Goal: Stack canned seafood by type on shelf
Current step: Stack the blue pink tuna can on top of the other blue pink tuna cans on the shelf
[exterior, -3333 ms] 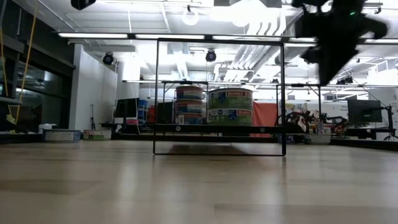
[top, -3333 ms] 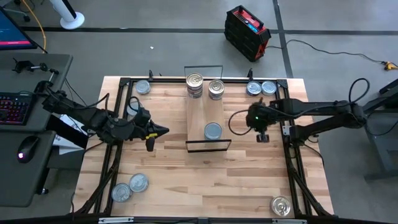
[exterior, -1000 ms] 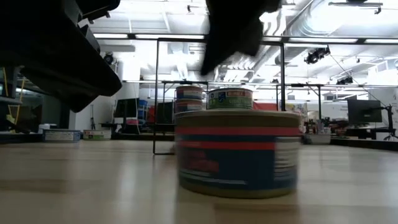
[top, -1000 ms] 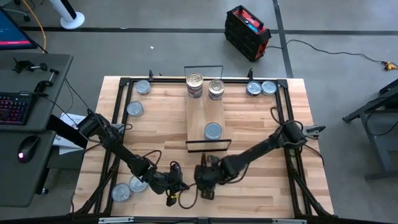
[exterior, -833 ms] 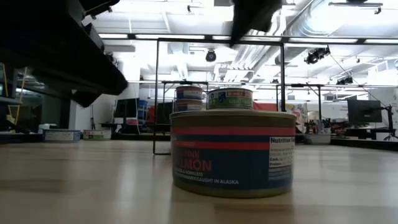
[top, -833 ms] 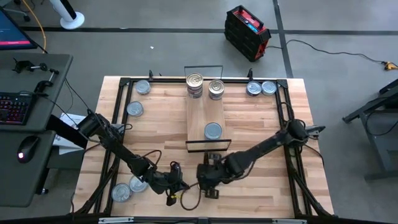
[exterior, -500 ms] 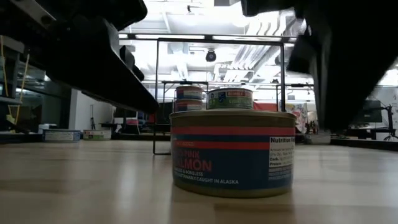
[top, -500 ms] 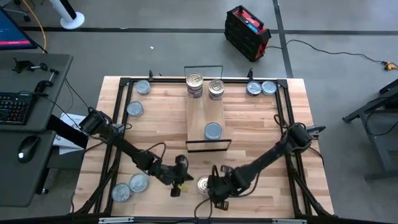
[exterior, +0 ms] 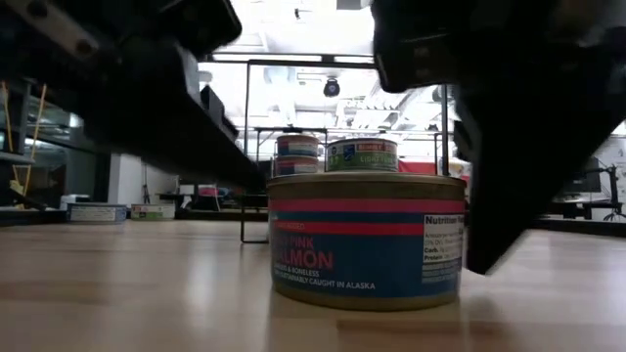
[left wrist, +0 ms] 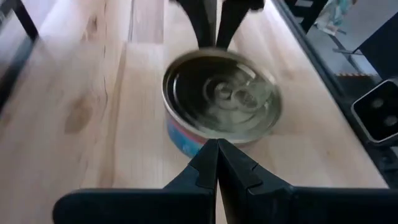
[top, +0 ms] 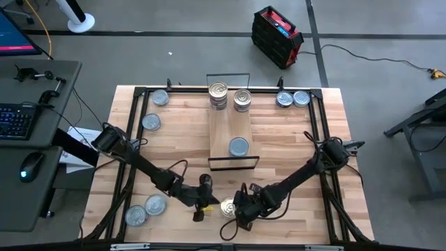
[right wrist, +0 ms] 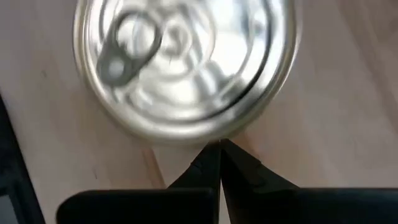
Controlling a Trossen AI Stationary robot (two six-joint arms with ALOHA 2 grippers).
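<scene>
Wooden tabletop (top: 279,150) – salmon tin (top: 227,208) between closed left fingers (top: 202,206), right fingers (top: 240,211)

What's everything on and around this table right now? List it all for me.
salmon tin: one, shiny ring-pull lid, blue and red label, near front edge between both arms.
shelf: one, light wood with black wire ends, table centre.
tins on shelf: two stacks at far end, one pale-topped tin at near end.
loose tins, far left: two, pale tops.
loose tins, far right: two.
loose tins, near left: two, silvery.
black case: one, on floor beyond table.
keyboard: one, side desk at left.
left gripper: fingers shut, beside salmon tin.
right gripper: fingers shut, beside it on the other side.
</scene>
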